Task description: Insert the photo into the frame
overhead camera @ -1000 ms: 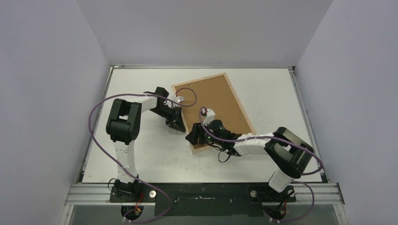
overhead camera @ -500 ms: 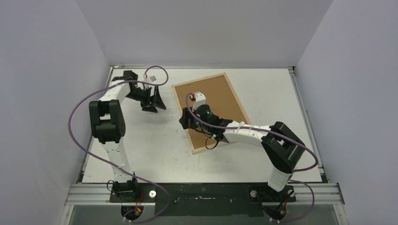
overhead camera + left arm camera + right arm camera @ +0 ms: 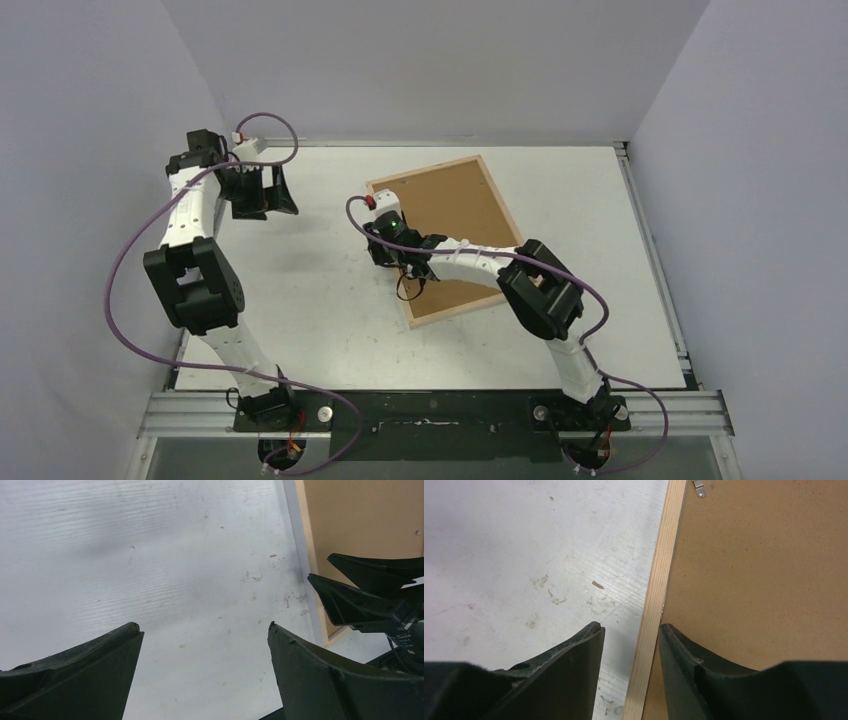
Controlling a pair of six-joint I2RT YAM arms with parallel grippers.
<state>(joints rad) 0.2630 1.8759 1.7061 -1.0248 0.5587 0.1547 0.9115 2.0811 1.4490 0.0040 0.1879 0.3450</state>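
Right claw (image 3: 630, 626) straddles a slat of the frame (image 3: 666, 545)

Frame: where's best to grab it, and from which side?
Probably take the frame by its left long slat from above, one finger on the table side, one over the brown backing. It lies flat, so only that thin edge offers purchase; the right end effector straddles it.

A white, flat table top (image 3: 330, 320) with pale brownish stains (image 3: 546, 592) and one small brown chip (image 3: 597, 585) carries a plain brown rectangular fibreboard panel (image 3: 470, 200), lying flat and turned at an angle, around the middle. A small metal clip (image 3: 698, 487) sits near the panel's edge. Plain grey walls (image 3: 430, 60) stand around, and a silver metal rail (image 3: 190, 412) runs along the near edge.
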